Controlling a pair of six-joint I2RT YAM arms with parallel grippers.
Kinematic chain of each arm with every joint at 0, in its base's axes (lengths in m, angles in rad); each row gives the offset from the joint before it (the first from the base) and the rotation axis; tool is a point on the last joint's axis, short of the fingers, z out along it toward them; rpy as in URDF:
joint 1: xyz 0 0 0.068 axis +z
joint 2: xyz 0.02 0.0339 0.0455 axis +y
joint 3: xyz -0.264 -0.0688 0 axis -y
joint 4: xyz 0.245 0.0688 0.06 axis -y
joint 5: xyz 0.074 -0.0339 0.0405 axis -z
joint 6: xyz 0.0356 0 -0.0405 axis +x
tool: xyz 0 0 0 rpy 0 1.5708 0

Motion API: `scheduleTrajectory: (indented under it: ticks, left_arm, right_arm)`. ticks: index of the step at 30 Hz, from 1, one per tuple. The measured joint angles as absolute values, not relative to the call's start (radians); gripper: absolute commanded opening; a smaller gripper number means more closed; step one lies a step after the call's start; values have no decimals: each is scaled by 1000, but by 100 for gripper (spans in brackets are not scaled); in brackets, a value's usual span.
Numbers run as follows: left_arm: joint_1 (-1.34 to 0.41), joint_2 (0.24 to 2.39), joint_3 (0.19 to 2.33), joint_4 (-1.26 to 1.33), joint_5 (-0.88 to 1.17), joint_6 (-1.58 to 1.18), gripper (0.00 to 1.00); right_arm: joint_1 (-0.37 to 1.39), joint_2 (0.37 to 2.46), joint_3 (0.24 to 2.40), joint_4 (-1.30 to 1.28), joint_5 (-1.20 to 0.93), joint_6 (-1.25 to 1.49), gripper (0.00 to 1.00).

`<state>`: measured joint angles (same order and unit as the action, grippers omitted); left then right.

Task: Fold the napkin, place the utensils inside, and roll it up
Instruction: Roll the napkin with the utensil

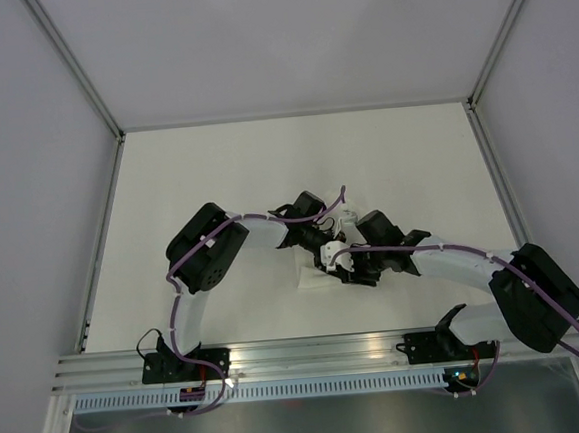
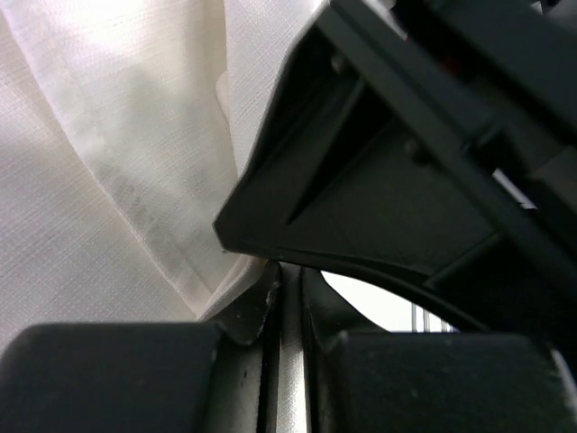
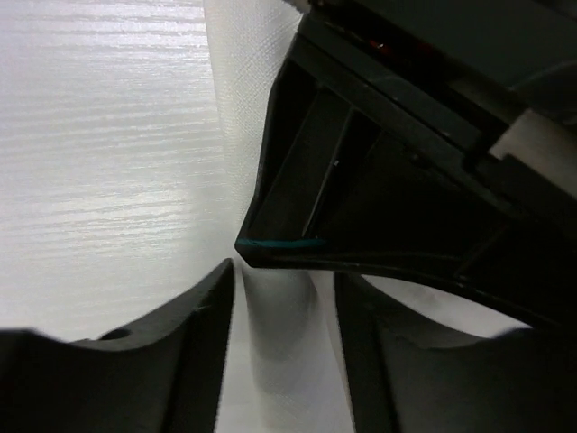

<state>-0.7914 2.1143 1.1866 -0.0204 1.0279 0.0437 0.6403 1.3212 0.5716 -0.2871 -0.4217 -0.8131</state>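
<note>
The napkin (image 1: 307, 278) is a small bunched white bundle at the middle of the table, mostly hidden under both wrists. My left gripper (image 1: 330, 260) and right gripper (image 1: 352, 274) meet tip to tip over it. In the left wrist view the left gripper (image 2: 290, 298) is nearly closed on a thin strip of the white cloth (image 2: 108, 180). In the right wrist view the right gripper (image 3: 284, 298) is still open, closing on a thicker fold of the napkin (image 3: 236, 99) that lies between its fingers. The knife is hidden.
The pale table (image 1: 217, 182) stretches away behind and to both sides of the arms. Grey walls enclose it on the left, right and back. A metal rail (image 1: 310, 350) with the arm bases runs along the near edge. Each wrist view shows the other gripper's black body very close.
</note>
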Motion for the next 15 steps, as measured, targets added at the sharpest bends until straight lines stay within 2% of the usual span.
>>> scheduleTrajectory:
  ticks: [2,5,6,8,11,12,15]
  left_arm:
    - [-791,2114,1187,-20,1030,43,3]
    - [-787,2114,1188,-20,1030,41,13]
    - [-786,2114,1188,-22,1031,41,19]
    - [-783,2114,1188,-28,1031,41,25]
    - [-774,2112,1188,-30,1030,30,32]
    - [-771,2111,1188,-30,1030,23,39]
    - [-752,2091,1179,-22,1024,-13,40]
  right_arm:
    - [646,1340,571,-279,-413,-805,44]
    - [648,1345,569,-271,-415,-793,33]
    - [650,1346,569,-268,-413,-792,24]
    - [650,1350,569,-266,-416,-789,12]
    - [650,1363,577,-265,-423,-781,5]
    - [648,1370,582,-266,-428,-781,4]
    - [635,1392,599,-270,-447,-782,3]
